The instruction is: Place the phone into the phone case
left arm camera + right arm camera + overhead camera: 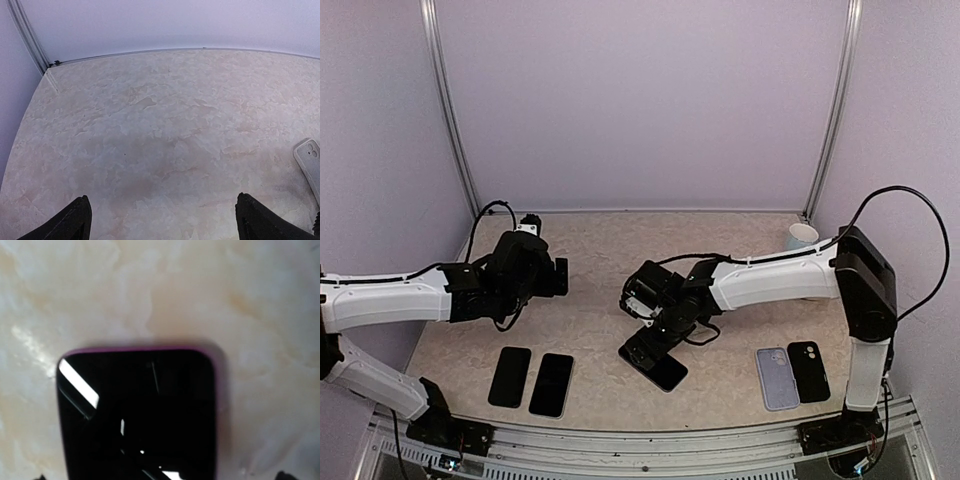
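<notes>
Counter [600, 260] beige, marbled cream veins. Centre phone [137, 415] black glass, magenta rim. Two near-left phones [510, 376] [551, 384] black. Near-right: pale lavender case [773, 378], black case [808, 371]. Far-right cup [802, 236] white. Walls [640, 100] pale lilac.

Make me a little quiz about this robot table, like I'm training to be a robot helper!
1. True or false: the left claw is holding a phone.
2. How many black phones lie side by side near the left arm's base? A) one B) two C) four
3. Fill in the gap: the cup stands at the far ____ corner of the table.
Key: 1 false, that claw is open and empty. 2 B. 3 right.
</notes>
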